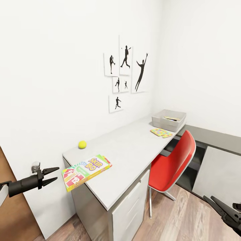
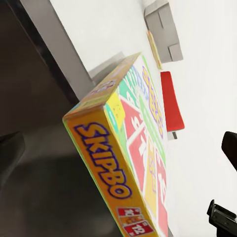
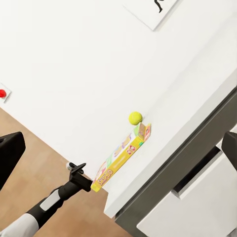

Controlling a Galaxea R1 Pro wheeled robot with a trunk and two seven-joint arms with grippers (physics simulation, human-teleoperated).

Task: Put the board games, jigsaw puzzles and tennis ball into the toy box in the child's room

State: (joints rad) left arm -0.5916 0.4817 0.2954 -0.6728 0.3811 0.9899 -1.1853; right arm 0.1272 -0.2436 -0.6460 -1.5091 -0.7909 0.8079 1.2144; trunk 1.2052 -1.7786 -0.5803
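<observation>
A colourful Skip-Bo board game lies on the near left corner of the grey table, one end hanging over the edge. My left gripper is open just left of that end; the left wrist view shows the box close up beside a finger. A yellow tennis ball rests behind the game by the wall. The grey toy box stands at the table's far end with something flat inside, and a jigsaw puzzle lies in front of it. My right gripper hangs open, low at the right.
A red chair is tucked against the table's right side, between me and the toy box. White drawers sit under the table. A wooden floor lies below, and framed silhouettes hang on the wall.
</observation>
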